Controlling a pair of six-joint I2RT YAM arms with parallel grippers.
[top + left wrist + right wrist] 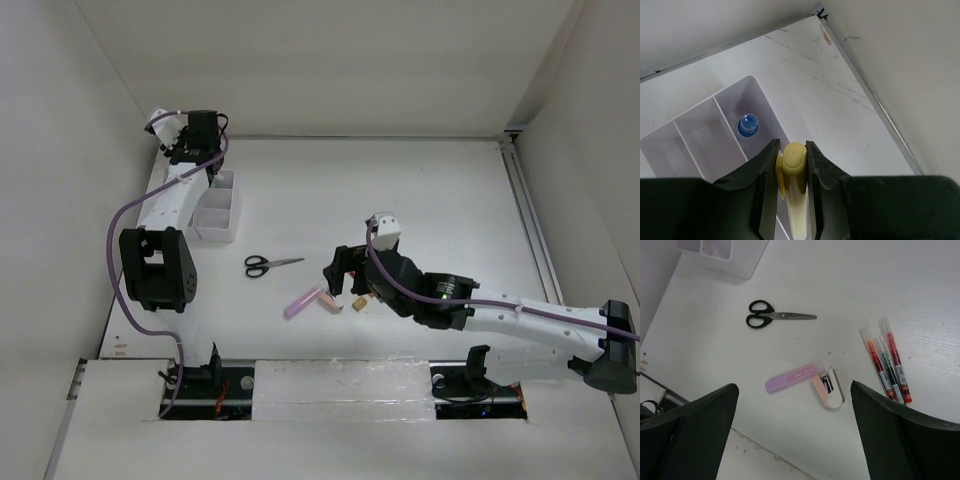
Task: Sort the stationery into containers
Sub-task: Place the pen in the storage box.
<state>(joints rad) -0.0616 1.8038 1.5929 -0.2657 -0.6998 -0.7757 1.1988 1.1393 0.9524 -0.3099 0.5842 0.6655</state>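
- While the right gripper [338,272] hangs with its jaws spread wide and nothing between them, a pink highlighter [792,378] lies flat on the white table [865,285] below it, close to the near edge.
- A pink eraser [829,388] lies at the highlighter's right end, apparently touching it, and the overhead view shows a small tan block [357,303] just beside the pair.
- Three pens [887,362] lie side by side to the right of the eraser, packed close together. The outer two are red or orange and the middle one is green.
- Farther out, black-handled scissors [775,317] lie shut on the table, blades pointing right, well apart from the other pieces.
- Beyond the scissors, at the table's far left, stands the white divided box [218,208].
- A blue-capped clear bottle [748,124] stands upright in an end compartment of the box.
- Above the box, the left gripper [791,147] has its jaws drawn nearly together on a yellow highlighter [792,170]. They pinch it close to one end, and the other end points down toward the box. Whether the highlighter touches the box cannot be told.
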